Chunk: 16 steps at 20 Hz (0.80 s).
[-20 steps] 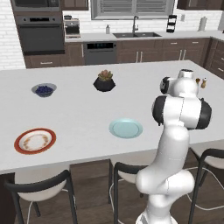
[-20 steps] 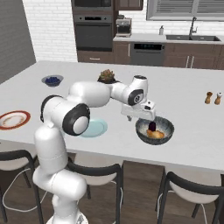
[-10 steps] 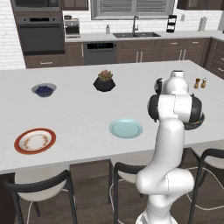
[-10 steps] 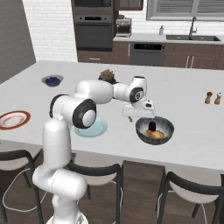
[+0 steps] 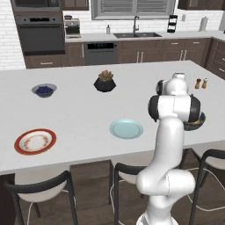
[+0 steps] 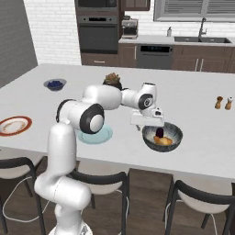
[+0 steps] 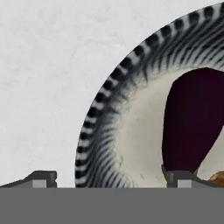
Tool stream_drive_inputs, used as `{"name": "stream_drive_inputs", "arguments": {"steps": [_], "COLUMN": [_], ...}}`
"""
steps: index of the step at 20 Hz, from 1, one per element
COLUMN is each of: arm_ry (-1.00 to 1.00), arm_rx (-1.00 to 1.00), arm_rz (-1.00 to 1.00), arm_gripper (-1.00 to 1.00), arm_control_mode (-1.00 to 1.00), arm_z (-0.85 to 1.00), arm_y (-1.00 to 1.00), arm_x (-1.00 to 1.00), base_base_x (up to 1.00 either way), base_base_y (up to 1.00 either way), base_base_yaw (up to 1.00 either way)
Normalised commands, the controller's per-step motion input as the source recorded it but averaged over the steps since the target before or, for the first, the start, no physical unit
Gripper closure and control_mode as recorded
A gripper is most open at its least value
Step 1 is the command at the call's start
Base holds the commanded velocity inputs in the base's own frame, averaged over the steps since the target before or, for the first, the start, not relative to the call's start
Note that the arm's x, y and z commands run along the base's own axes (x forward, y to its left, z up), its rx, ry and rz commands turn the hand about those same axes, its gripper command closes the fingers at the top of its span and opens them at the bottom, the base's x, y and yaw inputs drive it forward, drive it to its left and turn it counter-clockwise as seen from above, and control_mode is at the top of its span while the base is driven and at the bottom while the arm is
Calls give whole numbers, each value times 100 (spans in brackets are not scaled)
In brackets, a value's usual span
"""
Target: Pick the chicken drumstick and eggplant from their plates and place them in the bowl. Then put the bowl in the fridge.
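With both plates bare, the eggplant (image 6: 159, 133) and chicken drumstick (image 6: 163, 141) lie in the bowl (image 6: 162, 136) on the bench (image 6: 193, 114); the tool (image 6: 143, 125), wide and holding nothing, hovers over its rim. Fridge step remains.

Island counter: a broad white stone-look countertop (image 5: 79, 110) carrying the items below.
Berries: a small grey bowl of blue berries (image 5: 44, 90) near the far left edge of the counter.
Plant: a black faceted pot with a reddish-green plant (image 5: 105, 81) close to the far edge, about mid-length.
Shakers: two small brown salt and pepper shakers (image 6: 223, 103), side by side, towards the far right corner.
Stools: dark metal-framed chairs with pale seats (image 5: 39, 193) tucked along the near edge.
Back wall: a dark built-in wall oven (image 5: 40, 37) and a sink with a tall faucet (image 5: 136, 30) in dark wood cabinetry.
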Motion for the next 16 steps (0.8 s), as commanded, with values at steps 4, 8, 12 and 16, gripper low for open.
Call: {"name": "stream_drive_inputs", "arguments": {"steps": [4,8,12,16], "arm_ry": [0,0,-3,-5], "arm_rx": [-5,-6,0,0], "arm_rz": [0,0,0,0], "arm_gripper": [-100,-100,-100,-100], "arm_control_mode": [-100,-100,-100,-100], "arm_z": [-30,-29,-13,-10], "arm_y": [18,23,0,-2], "arm_x": [-6,0,-1,0], "base_base_x": [0,0,0,0], "base_base_y": [0,0,0,0], "base_base_yaw": [0,0,0,0]}}
